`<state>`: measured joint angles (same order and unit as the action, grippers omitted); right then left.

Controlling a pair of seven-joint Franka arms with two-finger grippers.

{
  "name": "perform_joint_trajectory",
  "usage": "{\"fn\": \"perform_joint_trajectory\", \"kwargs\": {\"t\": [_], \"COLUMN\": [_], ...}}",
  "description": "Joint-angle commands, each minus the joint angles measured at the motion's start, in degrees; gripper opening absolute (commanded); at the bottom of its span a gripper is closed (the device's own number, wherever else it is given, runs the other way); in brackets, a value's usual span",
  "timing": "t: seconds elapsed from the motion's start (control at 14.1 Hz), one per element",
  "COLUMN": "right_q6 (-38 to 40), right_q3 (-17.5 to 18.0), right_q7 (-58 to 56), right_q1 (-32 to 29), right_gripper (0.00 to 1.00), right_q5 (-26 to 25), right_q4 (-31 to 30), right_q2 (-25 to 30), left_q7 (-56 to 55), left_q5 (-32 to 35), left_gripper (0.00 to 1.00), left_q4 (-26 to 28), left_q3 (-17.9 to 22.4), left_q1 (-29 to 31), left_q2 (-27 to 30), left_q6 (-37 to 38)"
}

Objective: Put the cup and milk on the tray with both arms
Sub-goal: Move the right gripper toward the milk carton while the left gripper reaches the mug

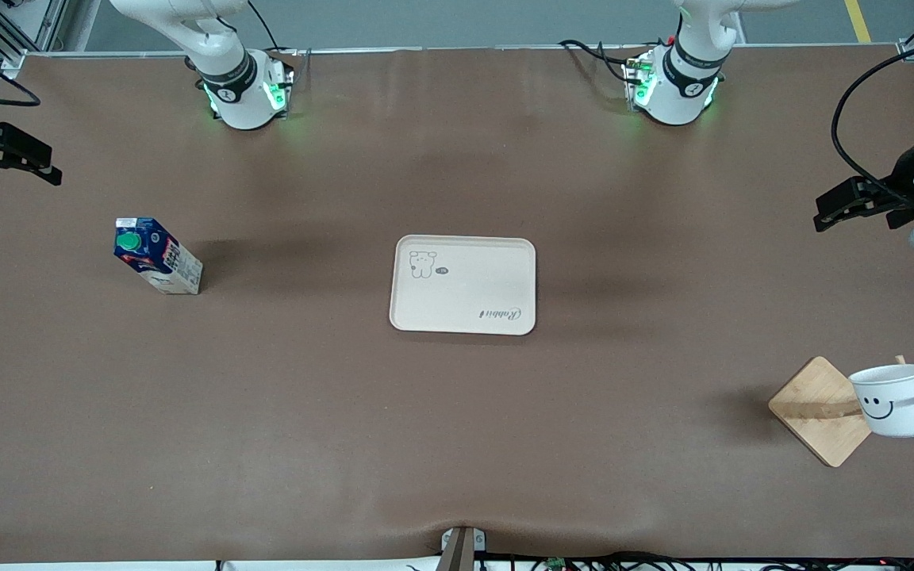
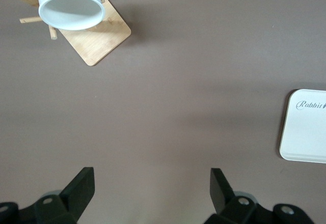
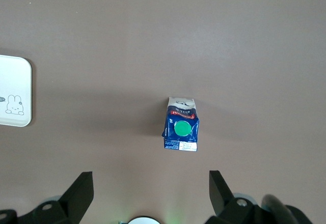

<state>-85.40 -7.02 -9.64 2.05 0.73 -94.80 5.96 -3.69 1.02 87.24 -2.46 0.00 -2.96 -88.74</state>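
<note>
The cream tray (image 1: pixel 465 289) lies flat in the middle of the table with nothing on it. The milk (image 1: pixel 157 256) stands upright toward the right arm's end. My right gripper (image 1: pixel 22 176) hovers open above the table near it, and the right wrist view looks down on the milk (image 3: pixel 181 127) and a corner of the tray (image 3: pixel 12 89). The cup (image 1: pixel 893 400) hangs tilted on a peg of a wooden stand toward the left arm's end, nearer to the front camera than the tray. My left gripper (image 1: pixel 820 212) hovers open and empty, well away from the cup (image 2: pixel 71 10).
The wooden stand's square base (image 1: pixel 818 408) sits under the cup, and its pegs stick out beside the mug. Both arm bases (image 1: pixel 247 95) (image 1: pixel 675 87) stand at the table's robot edge. A small mount (image 1: pixel 461 547) and cables line the edge by the front camera.
</note>
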Motion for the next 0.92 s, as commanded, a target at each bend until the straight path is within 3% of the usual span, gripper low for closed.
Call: {"fn": "perform_joint_trajectory", "kwargs": {"t": [0.0,0.85], "right_q6": [0.14,0.05], "right_q3": [0.52,0.52], "right_q7": [-0.65,-0.47], "right_q1": [-0.91,-0.82], "right_gripper": [1.0,1.0], "right_q5": [-0.91,-0.9], "right_q4": [0.05,0.05], "right_q2": [0.11,0.11], "left_q7": [-0.17,0.36], "left_q5": [-0.31,1.35], "left_gripper": [1.0,1.0], "left_q4": [-0.4,-0.05], "left_q3": [-0.18,0.7], "left_q1": [0.26,2.37], "left_q2": [0.06,-2.31], "left_q6": [0.15,0.59]}}
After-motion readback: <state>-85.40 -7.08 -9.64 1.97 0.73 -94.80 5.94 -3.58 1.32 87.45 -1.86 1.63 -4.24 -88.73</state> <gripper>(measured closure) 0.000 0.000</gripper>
